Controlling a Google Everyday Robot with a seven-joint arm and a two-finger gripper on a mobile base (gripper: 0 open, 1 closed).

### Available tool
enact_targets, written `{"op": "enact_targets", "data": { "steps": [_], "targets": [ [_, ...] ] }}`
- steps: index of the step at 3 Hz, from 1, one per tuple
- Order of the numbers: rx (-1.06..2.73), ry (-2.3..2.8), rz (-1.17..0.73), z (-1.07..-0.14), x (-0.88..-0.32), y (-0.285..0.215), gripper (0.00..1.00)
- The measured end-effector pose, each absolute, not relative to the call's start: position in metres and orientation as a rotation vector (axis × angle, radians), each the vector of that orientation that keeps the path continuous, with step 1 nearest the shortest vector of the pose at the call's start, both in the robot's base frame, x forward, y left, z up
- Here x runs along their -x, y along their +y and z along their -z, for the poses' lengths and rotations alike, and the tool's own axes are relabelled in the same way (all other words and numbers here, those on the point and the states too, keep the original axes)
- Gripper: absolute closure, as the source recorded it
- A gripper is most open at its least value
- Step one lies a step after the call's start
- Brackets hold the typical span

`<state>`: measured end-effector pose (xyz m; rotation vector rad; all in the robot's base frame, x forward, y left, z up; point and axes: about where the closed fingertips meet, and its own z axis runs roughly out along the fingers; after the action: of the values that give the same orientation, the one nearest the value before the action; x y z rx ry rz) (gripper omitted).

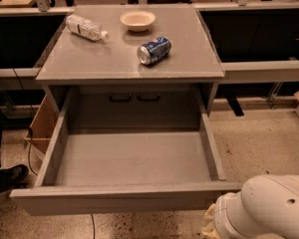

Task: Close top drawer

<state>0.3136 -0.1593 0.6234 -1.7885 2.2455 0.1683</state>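
Observation:
The top drawer [129, 158] of the grey cabinet is pulled out all the way, and its grey inside is bare. Its flat front panel [114, 200] runs across the lower part of the view. My white arm [269, 208] shows at the bottom right, just below the right end of the front panel. The gripper itself is in view near the bottom edge. The two lower drawers are hidden behind the open drawer.
On the cabinet top [89, 63] lie a plastic bottle [85, 27], a white bowl [137, 20] and a blue can [153, 50] on its side. A cardboard box [42, 126] stands left of the cabinet. A dark shoe [7, 176] is on the floor at far left.

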Motion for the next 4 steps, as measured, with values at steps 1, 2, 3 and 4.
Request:
{"op": "enact_targets", "data": {
  "steps": [1, 2, 3, 4],
  "targets": [
    [1.758, 2.162, -0.096, -0.626, -0.350, -0.149, 1.00],
    [1.758, 2.162, -0.095, -0.626, -0.350, -0.149, 1.00],
    [1.737, 2.155, -0.072, -0.628, -0.358, -0.150, 1.00],
    [1.721, 2.143, -0.055, -0.630, -0.367, -0.149, 1.00]
  ]
}}
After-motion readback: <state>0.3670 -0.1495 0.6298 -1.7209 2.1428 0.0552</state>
